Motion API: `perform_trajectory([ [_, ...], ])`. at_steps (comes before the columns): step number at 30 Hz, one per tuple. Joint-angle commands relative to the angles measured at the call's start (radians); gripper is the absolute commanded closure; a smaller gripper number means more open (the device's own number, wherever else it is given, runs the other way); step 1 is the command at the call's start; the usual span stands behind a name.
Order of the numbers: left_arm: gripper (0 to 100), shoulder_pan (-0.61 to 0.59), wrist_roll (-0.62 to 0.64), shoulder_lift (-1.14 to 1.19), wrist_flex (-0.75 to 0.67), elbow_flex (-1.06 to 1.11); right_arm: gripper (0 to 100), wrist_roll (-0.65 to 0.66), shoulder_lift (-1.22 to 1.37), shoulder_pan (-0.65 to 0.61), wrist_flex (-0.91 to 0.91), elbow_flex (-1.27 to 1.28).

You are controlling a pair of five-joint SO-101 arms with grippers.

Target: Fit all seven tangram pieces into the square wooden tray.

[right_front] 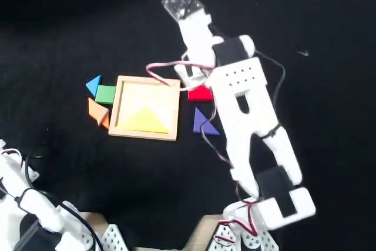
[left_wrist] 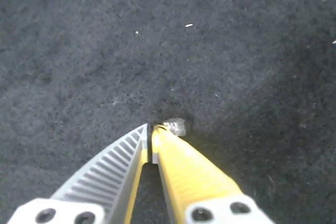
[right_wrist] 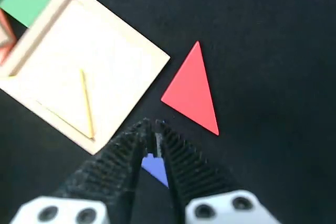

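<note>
Right end effector pinched together near red triangle and tray; left end effector likewise closed.

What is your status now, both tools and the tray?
Left tool shut, over black cloth. Right tool shut, by tray corner, beside red triangle. Only yellow triangle in tray. Pink arm cable loops across tray rim.

yellow triangle in tray, arm alongside
</note>
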Motion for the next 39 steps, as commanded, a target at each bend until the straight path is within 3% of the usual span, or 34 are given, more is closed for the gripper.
perform_trajectory([
  [1, 97, 0.015, 0.008, -0.009, -0.014, -0.002, 98.5, 0.06, -0.07, 0.014, -0.19, 0.2],
  [3, 97, 0.015, 0.008, -0.009, -0.014, -0.002, 95.7, 0.078, -0.054, 0.018, -0.224, 0.236],
  [9, 97, 0.015, 0.006, -0.009, -0.014, -0.004, 72.6, 0.212, 0.025, 0.084, -0.331, 0.285],
  [18, 97, 0.016, 0.006, -0.009, -0.014, -0.005, 76.8, 0.29, 0.248, 0.091, -0.456, 0.236],
  [33, 97, 0.018, 0.006, -0.009, -0.043, 0.001, 76.6, 0.284, 0.496, 0.025, -0.262, -0.05],
  [39, 97, 0.018, 0.006, -0.009, -0.043, 0.001, 69.7, 0.264, 0.487, 0.009, -0.206, -0.056],
])
